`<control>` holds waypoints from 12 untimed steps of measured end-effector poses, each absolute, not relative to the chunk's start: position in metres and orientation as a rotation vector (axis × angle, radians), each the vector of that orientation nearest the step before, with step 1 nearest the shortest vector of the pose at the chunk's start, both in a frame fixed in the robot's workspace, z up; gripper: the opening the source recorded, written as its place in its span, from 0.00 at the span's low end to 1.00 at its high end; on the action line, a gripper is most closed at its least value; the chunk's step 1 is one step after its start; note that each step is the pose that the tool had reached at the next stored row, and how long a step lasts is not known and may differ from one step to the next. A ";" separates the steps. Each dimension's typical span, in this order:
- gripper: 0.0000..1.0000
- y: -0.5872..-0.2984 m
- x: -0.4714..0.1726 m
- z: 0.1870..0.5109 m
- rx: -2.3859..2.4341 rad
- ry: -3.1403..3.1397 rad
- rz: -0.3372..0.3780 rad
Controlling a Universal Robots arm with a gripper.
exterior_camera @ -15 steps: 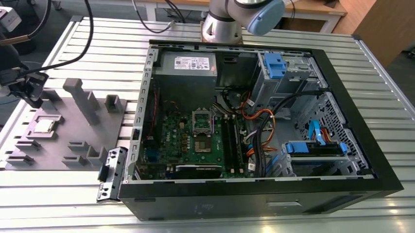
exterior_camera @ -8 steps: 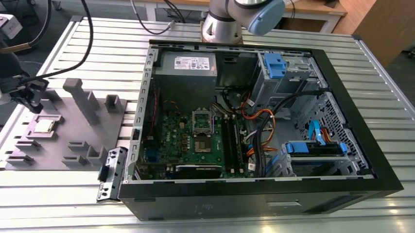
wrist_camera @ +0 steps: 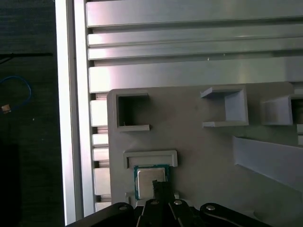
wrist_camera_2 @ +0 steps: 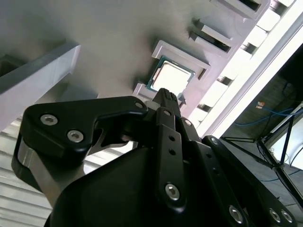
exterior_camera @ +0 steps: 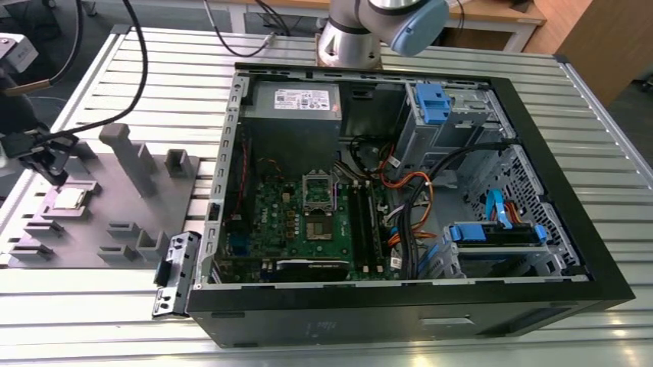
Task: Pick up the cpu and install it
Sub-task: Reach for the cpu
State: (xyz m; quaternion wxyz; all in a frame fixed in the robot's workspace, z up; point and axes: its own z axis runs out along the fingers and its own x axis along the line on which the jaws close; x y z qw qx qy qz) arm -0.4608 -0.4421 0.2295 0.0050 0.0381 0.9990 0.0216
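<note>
Exterior view: the gripper (exterior_camera: 57,177) is hanging just above the cpu (exterior_camera: 69,200), which is lying flat on the grey fixture (exterior_camera: 102,219) (beside the computer case (exterior_camera: 408,313)); second wrist view: the gripper (wrist_camera_2: 165,96) is sitting closed, empty; first wrist view: its tip is overlapping the cpu (wrist_camera: 144,182).

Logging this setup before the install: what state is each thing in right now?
cpu: lying flat, metal top up, seated in the grey holder tray.
gripper: poised at the cpu; contact cannot be told.
computer case: lying with its side open, motherboard exposed.
</note>
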 end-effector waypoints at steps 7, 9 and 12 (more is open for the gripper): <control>0.11 -0.444 -0.462 0.218 0.120 3.142 0.067; 0.11 -0.444 -0.462 0.216 0.120 3.146 0.067; 0.11 -0.444 -0.462 0.213 0.120 3.148 0.067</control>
